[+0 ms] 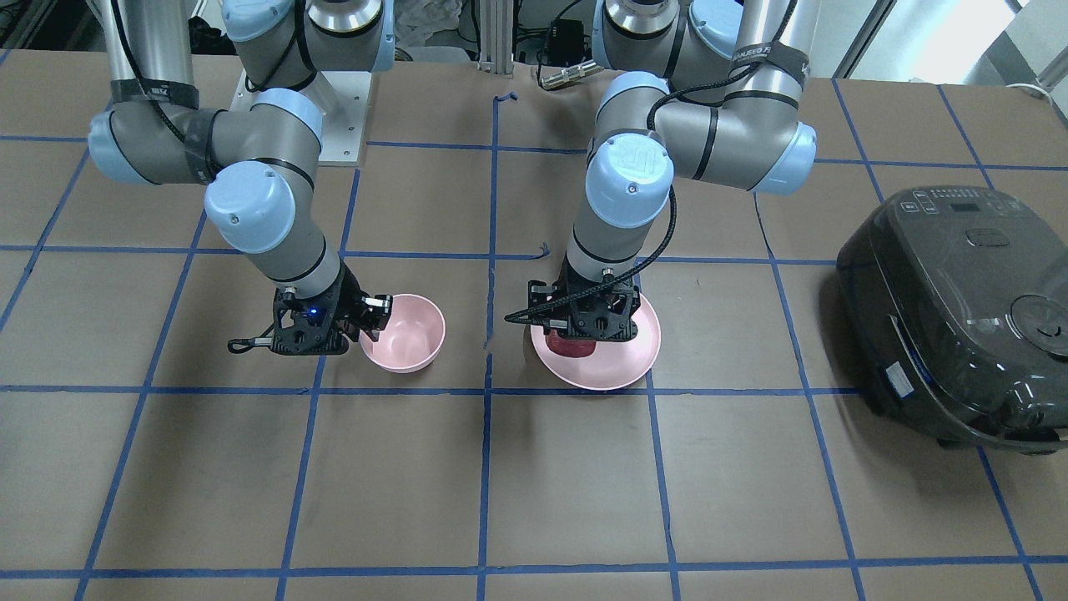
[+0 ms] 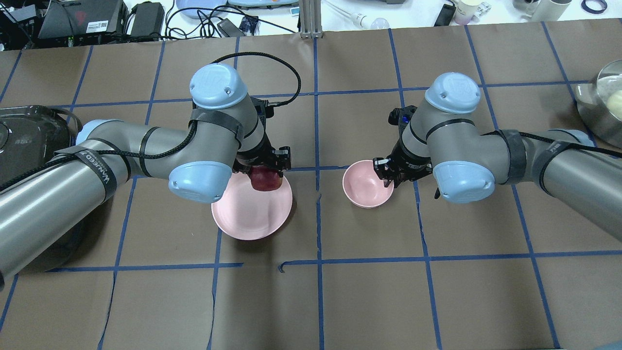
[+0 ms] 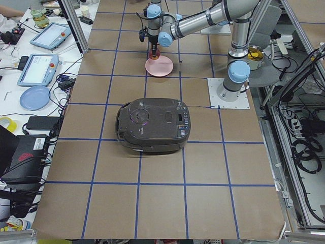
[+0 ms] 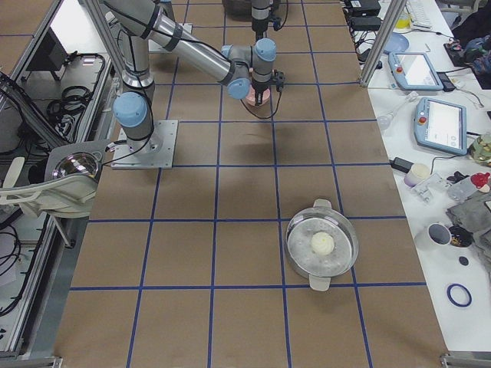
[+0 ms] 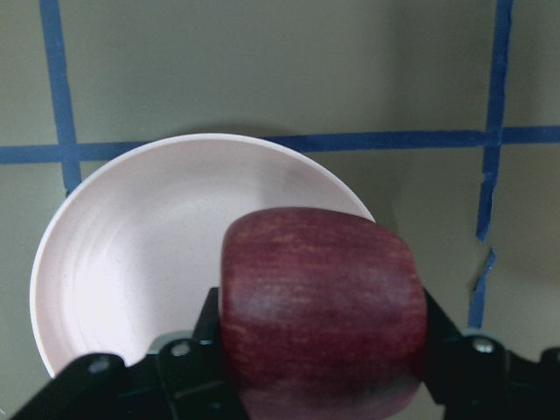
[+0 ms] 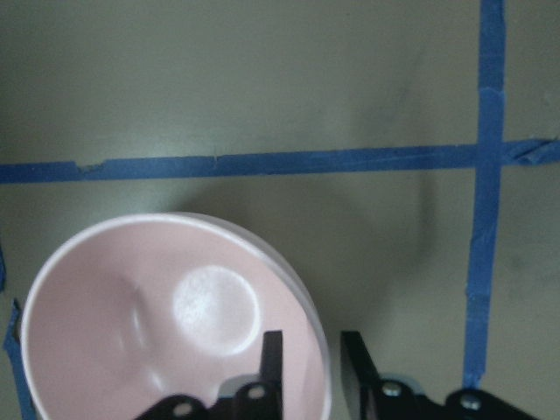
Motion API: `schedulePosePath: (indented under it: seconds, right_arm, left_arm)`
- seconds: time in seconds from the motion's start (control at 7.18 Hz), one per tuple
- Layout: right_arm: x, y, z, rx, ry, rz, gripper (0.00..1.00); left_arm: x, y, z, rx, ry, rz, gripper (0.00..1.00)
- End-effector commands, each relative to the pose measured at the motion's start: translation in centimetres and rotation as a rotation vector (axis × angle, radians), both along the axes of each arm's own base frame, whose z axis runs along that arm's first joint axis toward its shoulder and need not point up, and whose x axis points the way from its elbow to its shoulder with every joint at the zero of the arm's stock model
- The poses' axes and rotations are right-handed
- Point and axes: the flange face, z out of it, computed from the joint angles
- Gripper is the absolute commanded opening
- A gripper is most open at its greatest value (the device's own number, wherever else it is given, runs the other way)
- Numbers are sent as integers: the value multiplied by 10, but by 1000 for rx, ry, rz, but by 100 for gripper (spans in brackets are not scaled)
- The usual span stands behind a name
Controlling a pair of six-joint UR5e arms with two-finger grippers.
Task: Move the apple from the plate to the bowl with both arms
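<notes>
Nearby, a dark glossy rice cooker [image 1: 959, 309] sits on the brown paper-covered bench [image 1: 534, 501], well apart from the plate, out beyond the left arm. A round steel pot [image 4: 341, 264] holding a pale ball [image 4: 323, 243] stands well apart on the right arm's side. Blue tape lines [image 1: 485, 467] grid the bench, and one runs between plate and bowl. A black braided cable [image 2: 272, 63] loops above the left wrist.

The left pincer [image 5: 322, 346] is clamped on the small dark red-purple streaked apple [image 5: 322, 289], one finger on each flank, over the bowl-side part of the wide shallow pale pink plate [image 5: 131, 262]. The apple is clear of the plate's surface. The right pincer [image 6: 308, 350] is opening around the wall of the small deep pale pink bowl [image 6: 131, 315], one finger inside the rim and one outside.

White lettering on the left arm's black strap [image 2: 99, 167] appears to read "WANJEED". A light blue joint cap [image 1: 630, 171] bears a raised "UR" mark. The cooker's panel markings and side sticker are too small to read.
</notes>
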Motion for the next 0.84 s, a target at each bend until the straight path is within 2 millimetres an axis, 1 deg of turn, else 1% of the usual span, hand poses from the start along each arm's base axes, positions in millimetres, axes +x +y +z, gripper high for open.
schedulePosePath:
  seconds: [0.0, 0.14, 0.28, 0.42, 0.56, 0.7]
  right_arm:
    - [-20, -39, 56, -63, 117, -16, 100]
    - [-26, -53, 100, -80, 150, -15, 100]
    - [-33, -66, 142, -74, 193, -18, 100]
    - [-34, -67, 189, -53, 212, -15, 100]
    - [-34, -60, 242, -64, 212, -14, 100]
    - [-30, -46, 280, -96, 204, -13, 100]
  left_arm:
    - [-8, -2, 1, 4, 52, 56, 10]
    - [-25, 0, 13, -10, 68, 81, 11]
    - [-59, 3, 33, -24, 98, 143, 11]
    - [-90, 4, 47, -19, 122, 233, 10]
    - [-123, 13, 48, -2, 143, 233, 10]
    - [-152, 27, 35, 5, 148, 192, 9]
